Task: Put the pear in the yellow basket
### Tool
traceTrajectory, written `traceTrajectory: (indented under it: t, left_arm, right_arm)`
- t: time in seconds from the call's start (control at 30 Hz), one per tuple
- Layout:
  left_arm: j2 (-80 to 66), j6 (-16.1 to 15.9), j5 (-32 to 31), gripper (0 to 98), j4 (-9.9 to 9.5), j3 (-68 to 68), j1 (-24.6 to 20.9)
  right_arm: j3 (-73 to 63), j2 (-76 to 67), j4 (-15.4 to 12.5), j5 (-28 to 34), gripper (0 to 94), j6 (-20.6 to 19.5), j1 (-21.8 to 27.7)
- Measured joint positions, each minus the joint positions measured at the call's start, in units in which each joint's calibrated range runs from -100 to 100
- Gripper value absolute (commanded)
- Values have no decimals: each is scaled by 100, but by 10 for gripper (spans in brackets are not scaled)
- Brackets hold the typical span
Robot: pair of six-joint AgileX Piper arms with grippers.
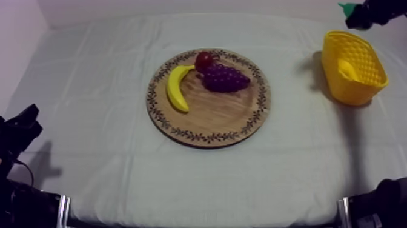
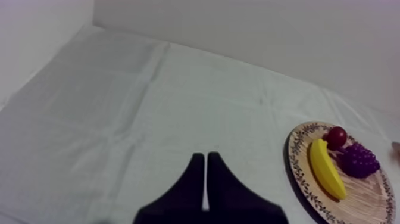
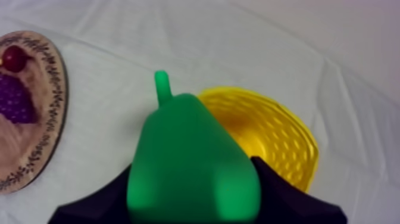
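The green pear (image 3: 190,161) is clamped between my right gripper's (image 3: 193,182) black fingers (image 3: 95,199), stem pointing away. It hangs above the near side of the yellow basket (image 3: 280,134). From above, the right gripper (image 1: 362,14) sits at the far right, just beyond the basket (image 1: 357,91), with the pear's green tip (image 1: 347,8) showing. The round wooden board (image 1: 212,112) lies mid-table with a banana (image 1: 176,90), a bunch of grapes (image 1: 225,77) and a small red fruit (image 1: 203,59). My left gripper (image 1: 23,124) rests low at the left, its fingers (image 2: 196,179) together in a narrow wedge.
Grey-white cloth covers the table. The board (image 2: 363,190) with the banana (image 2: 325,168), grapes (image 2: 358,159) and red fruit (image 2: 336,137) lies off to the side of the left gripper (image 2: 206,176). The board's rim (image 3: 50,113) lies beside the basket, with bare cloth between.
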Motion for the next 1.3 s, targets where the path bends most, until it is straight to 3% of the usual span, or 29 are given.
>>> traceTrajectory:
  t: [0.23,0.47,0.63,0.93,1.3]
  left_arm:
    - [0,0,0,1,0,0,0]
    - [0,0,0,1,0,0,0]
    - [0,0,0,1,0,0,0]
    - [0,0,0,1,0,0,0]
    - [0,0,0,1,0,0,0]
  right_arm:
    - [97,707,-33,-566,377,-33,304]
    - [38,1266,7,-813,664,-142,376]
    - [-89,1183,6,-667,729,-284,391]
    - [-67,218,68,-290,671,-589,245]
    - [146,-1708,482,-242,382,-1469,-237]
